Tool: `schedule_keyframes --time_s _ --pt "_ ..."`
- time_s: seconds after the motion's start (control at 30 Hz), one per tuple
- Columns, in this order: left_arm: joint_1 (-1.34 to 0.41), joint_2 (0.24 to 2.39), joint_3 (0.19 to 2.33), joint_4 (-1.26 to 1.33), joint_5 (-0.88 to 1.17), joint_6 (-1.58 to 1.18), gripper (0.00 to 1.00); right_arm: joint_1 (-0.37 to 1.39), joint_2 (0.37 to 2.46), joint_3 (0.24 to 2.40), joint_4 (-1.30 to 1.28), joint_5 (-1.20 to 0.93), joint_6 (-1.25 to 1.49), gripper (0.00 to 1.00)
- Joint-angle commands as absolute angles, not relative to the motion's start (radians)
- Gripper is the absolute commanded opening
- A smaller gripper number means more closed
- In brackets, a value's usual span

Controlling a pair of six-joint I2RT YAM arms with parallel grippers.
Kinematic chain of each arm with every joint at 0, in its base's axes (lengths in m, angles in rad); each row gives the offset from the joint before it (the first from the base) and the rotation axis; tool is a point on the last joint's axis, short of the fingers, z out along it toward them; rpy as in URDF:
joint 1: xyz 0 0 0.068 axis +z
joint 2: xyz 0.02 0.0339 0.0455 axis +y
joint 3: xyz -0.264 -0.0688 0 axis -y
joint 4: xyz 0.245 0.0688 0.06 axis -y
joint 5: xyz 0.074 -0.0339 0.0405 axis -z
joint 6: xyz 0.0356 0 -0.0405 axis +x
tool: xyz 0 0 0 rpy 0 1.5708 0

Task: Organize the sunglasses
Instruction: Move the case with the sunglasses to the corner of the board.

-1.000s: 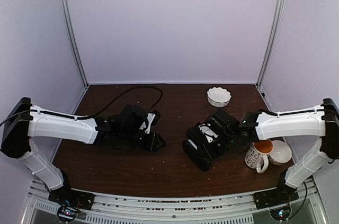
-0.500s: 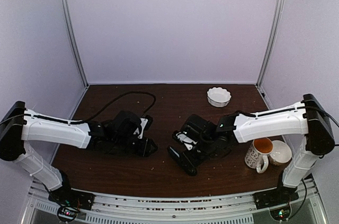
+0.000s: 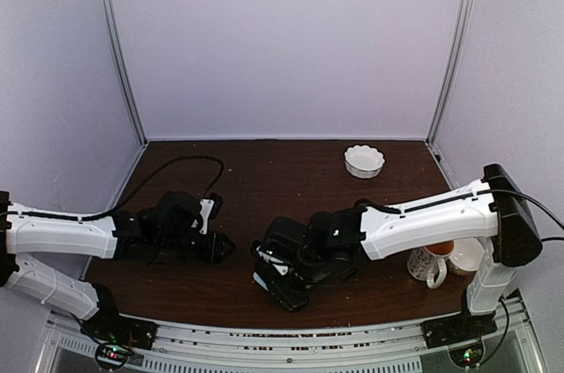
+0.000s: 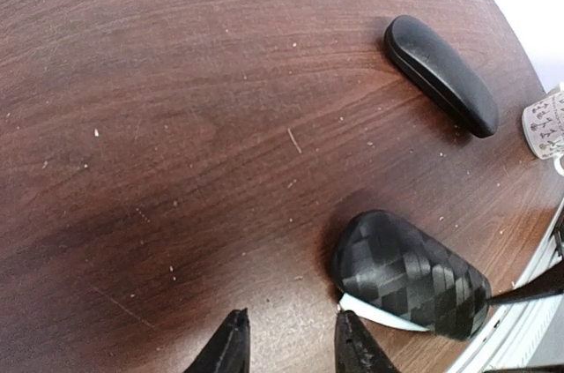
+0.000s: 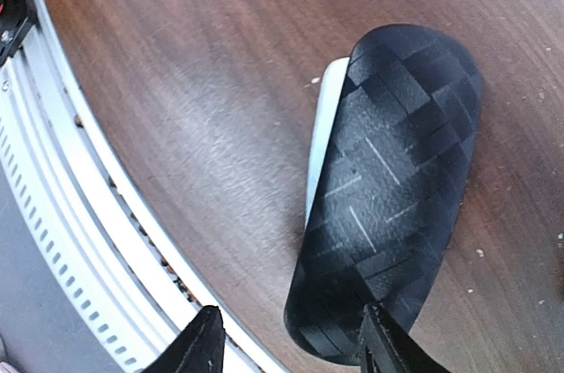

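No sunglasses show in any view. A black woven-pattern glasses case (image 5: 388, 188) lies shut near the table's front edge, with a pale strip along its seam; it also shows in the top view (image 3: 284, 289) and in the left wrist view (image 4: 410, 276). My right gripper (image 5: 295, 346) stands open at the case's near end. Its right fingertip (image 5: 388, 348) is over that end, and its left one hangs above the front rail. My left gripper (image 4: 293, 346) is open over bare wood just left of the case, with nothing between its fingers.
A smooth black oblong case (image 4: 441, 73) lies farther back, next to a patterned mug (image 4: 546, 122). A white fluted bowl (image 3: 364, 161) sits at the back. A mug of orange liquid (image 3: 429, 258) and a cup (image 3: 467, 254) stand at the right. The slotted metal rail (image 5: 53, 197) runs along the front.
My right gripper has swept left and toward the front edge, and the woven case has moved with it. The left arm has drawn back to the left.
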State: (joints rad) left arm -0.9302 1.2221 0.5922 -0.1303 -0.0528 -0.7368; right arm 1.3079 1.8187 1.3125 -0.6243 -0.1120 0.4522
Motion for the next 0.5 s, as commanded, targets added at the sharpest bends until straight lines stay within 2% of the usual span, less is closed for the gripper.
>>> schedule_keyframes --time_s 0.0,0.13,0.23,0.27,0.3,0.33,0.37,0.47 --pt "-0.925 1.189 0.567 -0.096 -0.072 -0.738 0.36 1.297 1.813 1.354 -0.643 -0.041 0.451 0.53" --pt "-0.925 1.157 0.56 -0.093 -0.087 -0.732 0.36 1.278 1.745 1.329 -0.623 0.053 0.437 0.55" --pt "-0.925 1.111 0.564 -0.115 -0.121 -0.716 0.4 1.238 1.66 1.283 -0.573 0.095 0.415 0.64" --pt "-0.925 1.089 0.571 -0.13 -0.139 -0.707 0.44 1.219 1.632 1.269 -0.565 0.11 0.408 0.68" --pt "-0.925 1.068 0.577 -0.149 -0.161 -0.697 0.5 1.195 1.598 1.25 -0.558 0.132 0.405 0.78" --pt "-0.925 1.045 0.585 -0.172 -0.185 -0.69 0.57 1.174 1.561 1.23 -0.55 0.176 0.402 0.95" --pt "-0.924 1.022 0.593 -0.197 -0.216 -0.681 0.62 1.148 1.523 1.208 -0.538 0.21 0.395 0.99" --pt "-0.92 0.952 0.614 -0.271 -0.304 -0.66 0.8 1.049 1.406 1.136 -0.504 0.265 0.372 1.0"
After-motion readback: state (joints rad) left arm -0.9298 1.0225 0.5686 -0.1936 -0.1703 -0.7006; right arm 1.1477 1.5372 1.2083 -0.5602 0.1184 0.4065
